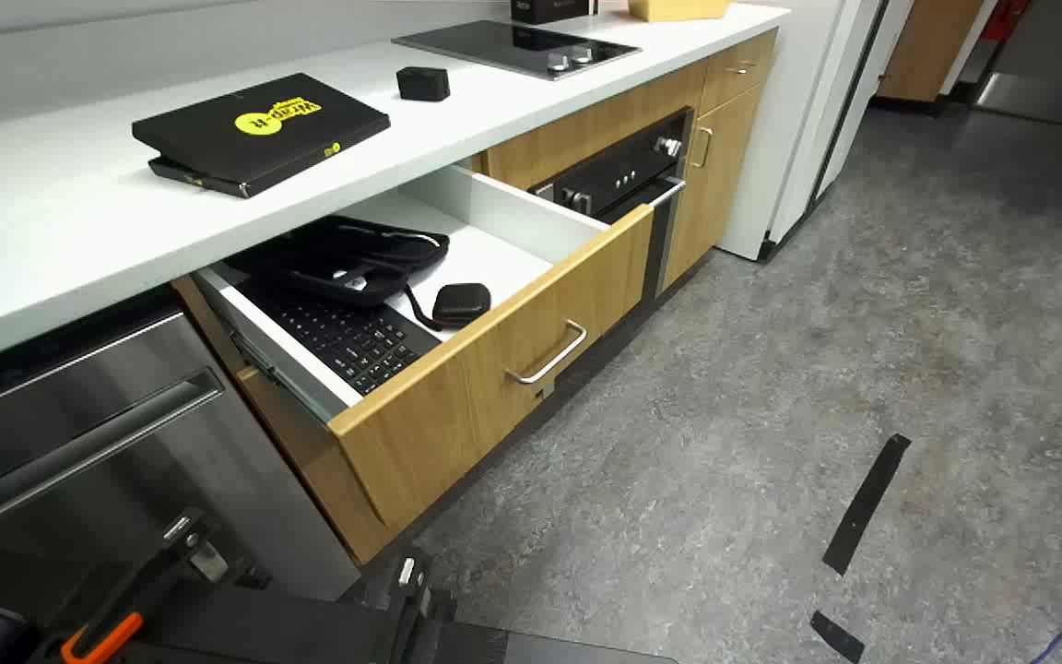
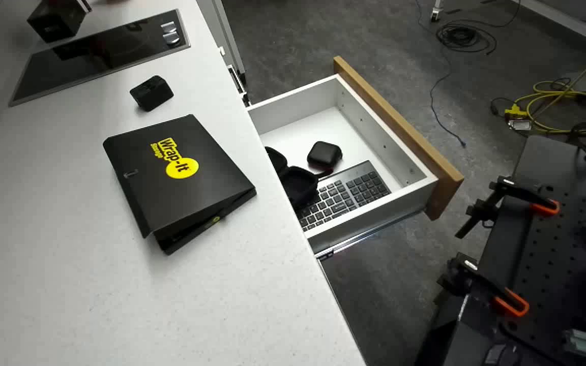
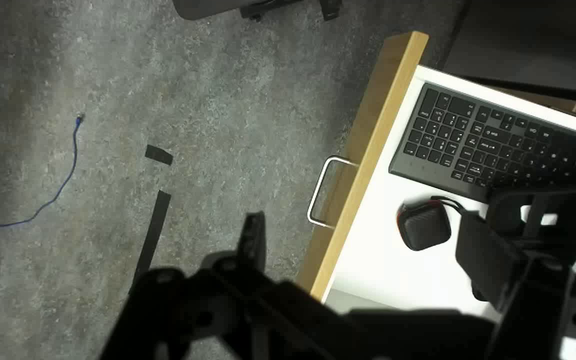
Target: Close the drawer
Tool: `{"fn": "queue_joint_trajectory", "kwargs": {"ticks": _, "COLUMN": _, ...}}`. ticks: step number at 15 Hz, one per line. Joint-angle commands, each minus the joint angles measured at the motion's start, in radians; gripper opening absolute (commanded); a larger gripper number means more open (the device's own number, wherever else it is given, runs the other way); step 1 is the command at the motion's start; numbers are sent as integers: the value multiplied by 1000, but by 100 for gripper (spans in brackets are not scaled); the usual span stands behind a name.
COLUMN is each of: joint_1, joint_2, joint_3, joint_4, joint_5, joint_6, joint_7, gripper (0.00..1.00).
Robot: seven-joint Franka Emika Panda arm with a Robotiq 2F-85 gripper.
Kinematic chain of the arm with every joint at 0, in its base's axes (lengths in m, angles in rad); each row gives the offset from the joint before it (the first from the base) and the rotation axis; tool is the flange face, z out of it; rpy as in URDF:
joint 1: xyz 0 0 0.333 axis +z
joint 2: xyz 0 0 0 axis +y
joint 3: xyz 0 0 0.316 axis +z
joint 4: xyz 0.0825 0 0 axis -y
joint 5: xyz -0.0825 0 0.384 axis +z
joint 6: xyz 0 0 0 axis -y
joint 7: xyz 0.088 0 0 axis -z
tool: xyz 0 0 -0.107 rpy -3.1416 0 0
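The drawer stands pulled out from under the counter, with a light oak front and white inner walls. It also shows in an exterior view and in the wrist view. Its silver bar handle is on the front panel, and the handle also shows in the wrist view. Inside lie a black keyboard, a small black case and an open black case. My gripper is open and empty in the wrist view, its fingers spread on either side of the drawer front. The gripper is out of both exterior views.
A stainless-steel unit is beside the drawer and an oven is on its far side. A black box lies on the white counter. A black mounting table with orange-handled clamps faces the drawer. Cables lie on the floor.
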State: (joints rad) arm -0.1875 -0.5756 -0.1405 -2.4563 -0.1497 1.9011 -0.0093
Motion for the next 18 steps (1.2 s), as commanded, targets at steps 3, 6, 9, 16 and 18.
{"fn": "queue_joint_trajectory", "kwargs": {"ticks": 3, "joint_1": 4, "joint_2": 16, "joint_3": -4, "joint_4": 8, "joint_5": 2, "joint_6": 8, "joint_7": 0, "gripper": 100}}
{"fn": "queue_joint_trajectory", "kwargs": {"ticks": 6, "joint_1": -3, "joint_2": 129, "joint_3": -16, "joint_4": 16, "joint_5": 8, "joint_6": 73, "joint_7": 28, "gripper": 100}}
{"fn": "queue_joint_trajectory", "kwargs": {"ticks": 9, "joint_1": -16, "joint_2": 275, "joint_3": -38, "joint_4": 16, "joint_5": 3, "joint_6": 183, "joint_7": 51, "gripper": 100}}
{"fn": "queue_joint_trajectory", "kwargs": {"ticks": 16, "joint_1": -32, "joint_2": 653, "joint_3": -98, "joint_4": 101, "joint_5": 91, "joint_6": 486, "joint_7": 53, "gripper": 100}}
{"fn": "queue_joint_trajectory", "kwargs": {"ticks": 18, "joint_1": -30, "joint_2": 606, "joint_3": -95, "joint_4": 56, "joint_5": 75, "joint_6": 475, "joint_7": 45, "gripper": 100}}
